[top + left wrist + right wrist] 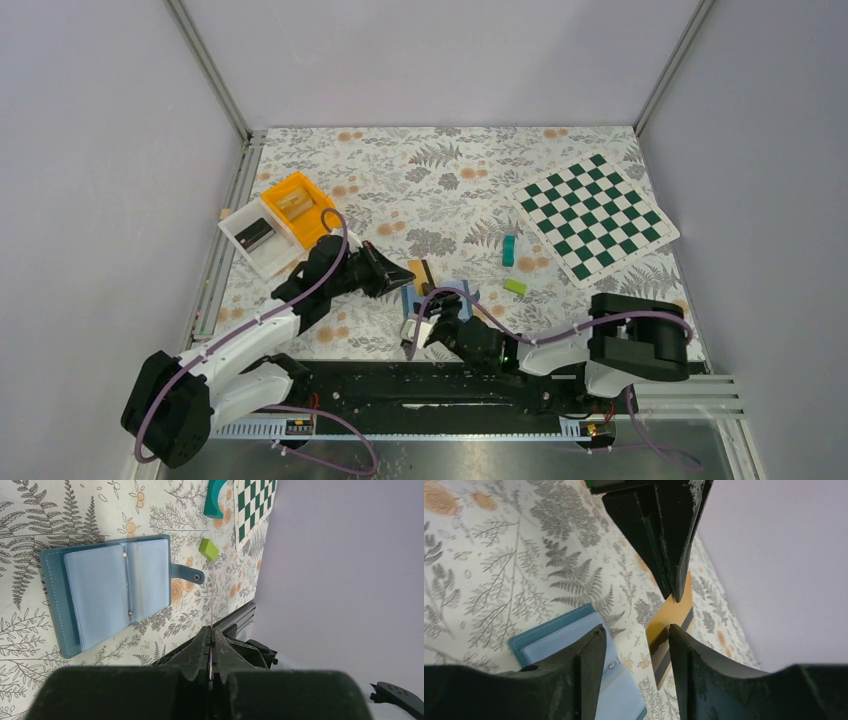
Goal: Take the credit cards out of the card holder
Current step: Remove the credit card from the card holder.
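Two bins, one orange [297, 207] and one white [255, 237], sit at far left. The left gripper [211, 635] is clamped on one orange card [674, 612] with a dark stripe. Just beside it, one blue card holder [107, 592] lies open on the table [440, 180]. The right gripper [635, 630] hangs over the holder, fingers apart. Further right lie one teal block [509, 250] and one green block, then one chessboard mat [598, 213].
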`<action>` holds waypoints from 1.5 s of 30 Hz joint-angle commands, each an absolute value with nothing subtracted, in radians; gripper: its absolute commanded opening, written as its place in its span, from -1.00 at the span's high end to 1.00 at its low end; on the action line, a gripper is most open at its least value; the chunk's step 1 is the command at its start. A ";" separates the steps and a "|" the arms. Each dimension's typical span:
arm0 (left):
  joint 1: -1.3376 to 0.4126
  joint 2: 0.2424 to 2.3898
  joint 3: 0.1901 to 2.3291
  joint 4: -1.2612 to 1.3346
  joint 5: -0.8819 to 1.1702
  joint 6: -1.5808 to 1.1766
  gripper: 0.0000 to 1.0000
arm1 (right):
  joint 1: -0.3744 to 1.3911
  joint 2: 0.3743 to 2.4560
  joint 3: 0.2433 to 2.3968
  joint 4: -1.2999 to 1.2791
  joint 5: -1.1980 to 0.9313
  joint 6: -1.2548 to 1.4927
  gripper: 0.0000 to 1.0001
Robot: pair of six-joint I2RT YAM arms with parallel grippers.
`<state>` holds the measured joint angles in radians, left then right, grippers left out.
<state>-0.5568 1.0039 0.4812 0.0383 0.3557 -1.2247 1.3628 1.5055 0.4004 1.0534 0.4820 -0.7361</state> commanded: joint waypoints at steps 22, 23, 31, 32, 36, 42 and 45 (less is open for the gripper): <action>-0.497 0.821 0.733 -0.145 0.422 -0.631 -0.16 | 1.053 1.009 0.498 0.377 0.065 0.217 1.00; -0.495 0.812 0.729 -0.132 0.454 -0.618 -0.17 | 1.026 1.003 0.504 0.361 0.018 0.251 1.00; -0.495 0.893 0.773 -0.170 0.727 -0.519 -0.16 | 0.890 0.959 0.538 0.357 -0.295 0.444 1.00; -0.495 0.898 0.783 -0.182 0.744 -0.502 -0.15 | 0.877 0.964 0.559 0.325 -0.344 0.444 1.00; -0.495 0.940 0.836 -0.276 0.849 -0.413 -0.08 | 0.842 0.988 0.628 0.224 -0.487 0.427 1.00; -0.508 1.035 0.849 -0.306 0.996 -0.388 0.07 | 0.820 1.014 0.662 0.235 -0.596 0.457 0.99; -0.529 1.066 0.850 -0.306 1.022 -0.386 0.09 | 0.812 1.052 0.682 0.232 -0.626 0.477 0.99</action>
<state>-0.5091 1.0378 0.8150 -0.3088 0.9161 -0.4267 0.8272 1.0134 0.6258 0.2382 -0.5194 0.4393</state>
